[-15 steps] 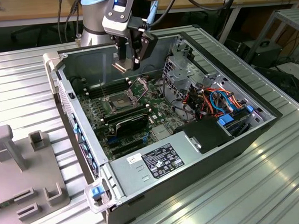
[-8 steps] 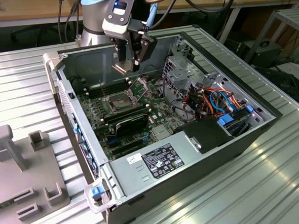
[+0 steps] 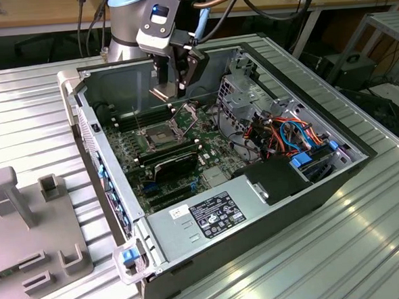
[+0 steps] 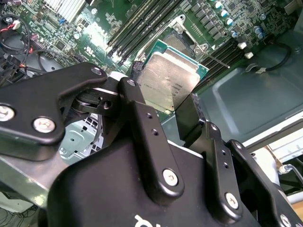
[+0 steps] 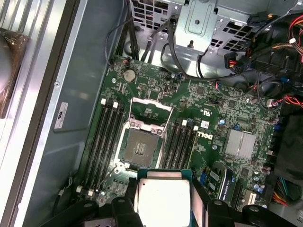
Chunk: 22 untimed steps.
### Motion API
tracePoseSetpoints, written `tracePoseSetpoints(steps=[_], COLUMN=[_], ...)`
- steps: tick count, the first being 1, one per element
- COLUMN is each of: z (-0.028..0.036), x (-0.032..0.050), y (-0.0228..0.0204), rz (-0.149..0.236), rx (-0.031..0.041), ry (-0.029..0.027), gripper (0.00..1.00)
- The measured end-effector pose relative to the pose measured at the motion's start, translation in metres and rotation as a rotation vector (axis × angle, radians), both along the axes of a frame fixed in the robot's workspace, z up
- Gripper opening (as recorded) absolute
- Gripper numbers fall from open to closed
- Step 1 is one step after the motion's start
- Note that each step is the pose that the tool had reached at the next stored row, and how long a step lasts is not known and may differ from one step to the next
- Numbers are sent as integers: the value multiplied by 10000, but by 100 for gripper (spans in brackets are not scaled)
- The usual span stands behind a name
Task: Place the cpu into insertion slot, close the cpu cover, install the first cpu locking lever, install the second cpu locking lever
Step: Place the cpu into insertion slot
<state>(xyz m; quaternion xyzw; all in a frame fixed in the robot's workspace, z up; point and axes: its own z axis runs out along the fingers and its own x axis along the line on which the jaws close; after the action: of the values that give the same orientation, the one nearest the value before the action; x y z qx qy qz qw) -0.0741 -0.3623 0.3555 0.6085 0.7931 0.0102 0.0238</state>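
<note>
Pincer links fill the foreground, black and bolted, and the pincer (image 4: 158,97) is clamped on the cpu (image 4: 170,75), one finger on each of two opposite edges, silver lid facing the camera in both wrist views. Widening out: one ribbed metal tabletop (image 3: 367,234) carries one open computer case (image 3: 272,230) lying on its side, with one grey fixture tray (image 3: 28,228) well apart at the exterior view's left. Inside the case sit one green motherboard (image 5: 208,109), one grey power-supply box (image 3: 210,213) at the end nearest the exterior camera, and a tangle of coloured cables (image 3: 286,134) beside it. Now the bit that matters: one insertion slot (image 5: 141,148), dark pin field bare, flanked by two banks of memory slots (image 5: 109,137), one bank each side. One cpu cover (image 5: 151,104) stands up on its hinge at the slot's far edge, so the way in is open. In the exterior view the pincer hangs above the board, apart from it, and the insertion slot lies below and a touch toward the exterior view's left. In the first wrist view the chip's edges run about parallel to the slot's. Being square it has no long axis, so I judge the sideways offset and the drop are what count. One thin locking lever (image 4: 213,57) juts past the slot's corner; the second I cannot make out. Chip not yet seated.
</note>
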Motion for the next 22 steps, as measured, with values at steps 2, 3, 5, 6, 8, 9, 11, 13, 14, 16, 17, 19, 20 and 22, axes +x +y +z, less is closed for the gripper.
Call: tracePoseSetpoints(steps=[2, 3, 5, 6, 8, 9, 11, 13, 14, 16, 17, 19, 20, 22], z=[-14, -18, -25, -29, -37, -40, -47, -56, -62, -68, -74, -82, -85, -87], x=[0, 0, 0, 0, 0, 0, 0, 0, 0, 0, 0, 2, 2, 2], y=[0, 0, 0, 0, 0, 0, 0, 0, 0, 0, 0, 3, 3, 3], rz=[-1, 0, 0, 0, 0, 0, 0, 0, -1, -1, -2, -47, -119, -154], rx=[-1, -1, -1, -1, 0, 0, 1, 0, 0, -1, 0, 1, -1, -1], ry=[1, 1, 1, 1, 0, 0, 0, 0, 0, 1, 1, 0, 2, 1], gripper=[53, 53, 53, 53, 53, 53, 53, 53, 53, 53, 53, 53, 53, 53])
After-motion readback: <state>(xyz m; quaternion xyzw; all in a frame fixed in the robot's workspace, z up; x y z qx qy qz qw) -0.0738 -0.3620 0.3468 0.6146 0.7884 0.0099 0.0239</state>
